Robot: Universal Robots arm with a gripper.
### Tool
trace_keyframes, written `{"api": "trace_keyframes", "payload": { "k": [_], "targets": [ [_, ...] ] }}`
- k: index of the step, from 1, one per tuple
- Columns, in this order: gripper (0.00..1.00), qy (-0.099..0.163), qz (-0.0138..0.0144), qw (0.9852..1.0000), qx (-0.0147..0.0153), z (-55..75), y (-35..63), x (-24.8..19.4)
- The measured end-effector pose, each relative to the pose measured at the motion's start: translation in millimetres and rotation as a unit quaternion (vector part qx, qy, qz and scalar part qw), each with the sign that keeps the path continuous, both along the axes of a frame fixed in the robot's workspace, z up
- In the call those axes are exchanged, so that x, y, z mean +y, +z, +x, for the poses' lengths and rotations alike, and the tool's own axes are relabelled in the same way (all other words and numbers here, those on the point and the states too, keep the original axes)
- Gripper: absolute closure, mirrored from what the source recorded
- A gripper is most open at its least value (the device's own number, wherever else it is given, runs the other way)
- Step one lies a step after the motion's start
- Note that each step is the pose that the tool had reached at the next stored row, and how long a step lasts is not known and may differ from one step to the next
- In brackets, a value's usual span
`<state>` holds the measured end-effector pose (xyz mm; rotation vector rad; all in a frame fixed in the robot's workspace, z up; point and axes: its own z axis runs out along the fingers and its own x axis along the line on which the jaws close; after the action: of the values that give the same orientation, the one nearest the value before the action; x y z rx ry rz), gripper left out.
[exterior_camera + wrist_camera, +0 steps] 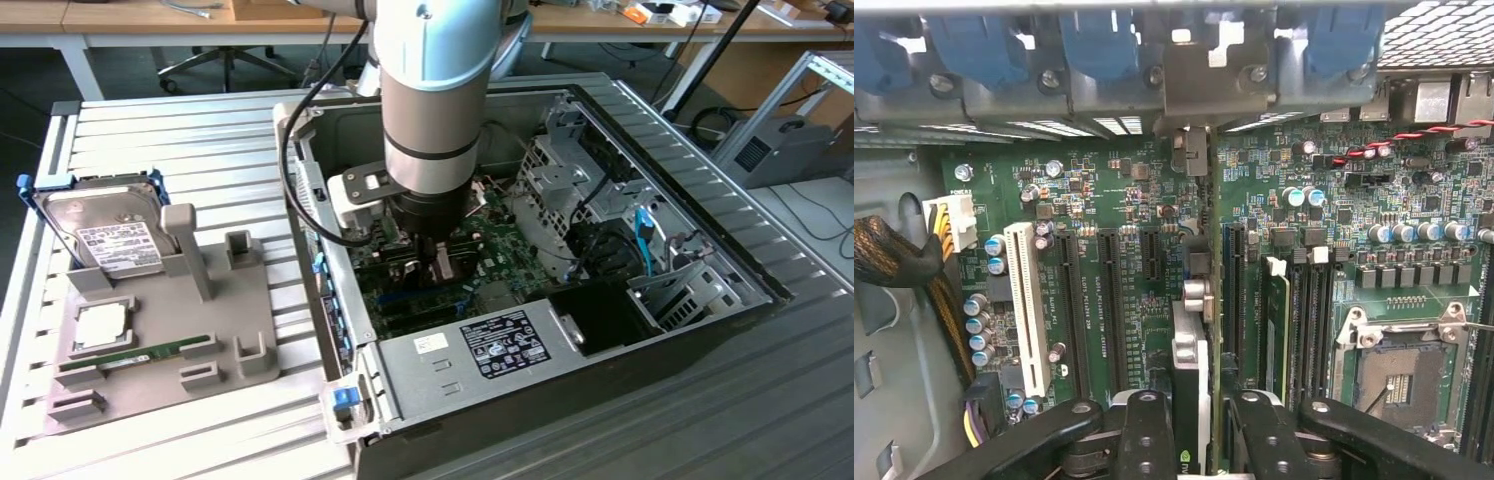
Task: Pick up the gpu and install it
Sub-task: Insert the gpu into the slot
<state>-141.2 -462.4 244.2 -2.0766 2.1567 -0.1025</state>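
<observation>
In the wrist view, nearest to us, we see the two black fingers (1144, 440) clenched on the gpu (1192, 400), one finger on each flat face. The gripper (1192, 445) holds the card on its edge, so we look down at it as a thin vertical strip. Its long axis runs straight away from the fingers toward the rear wall of the computer case (1054, 95). At that far end the silvery bracket (1206, 85) of the card stands against the row of blue slot clips (1094, 45).

Just under the card lies the green motherboard (1334, 200). The card runs parallel to the long black expansion slots (1109, 300) and sits between two of them; we cannot tell if its lower edge is already in a slot or only above it. Beside it, farther out, are the empty CPU socket (1399, 375) and the white slot (1026, 310).

In the exterior view the arm (430, 90) reaches down into the open case, and the gripper (434, 262) is low over the board. Well apart, on the bench (200, 130) at the exterior view's left, the grey fixture (160, 330) holds the hard drive (114, 235).
</observation>
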Motion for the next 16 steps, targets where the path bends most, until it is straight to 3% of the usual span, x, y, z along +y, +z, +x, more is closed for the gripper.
{"api": "trace_keyframes", "payload": {
  "k": [16],
  "targets": [
    [0.73, 0.001, -0.0006, 1.0, 0.0001, -0.9, 0.0, -0.5]
  ]
}}
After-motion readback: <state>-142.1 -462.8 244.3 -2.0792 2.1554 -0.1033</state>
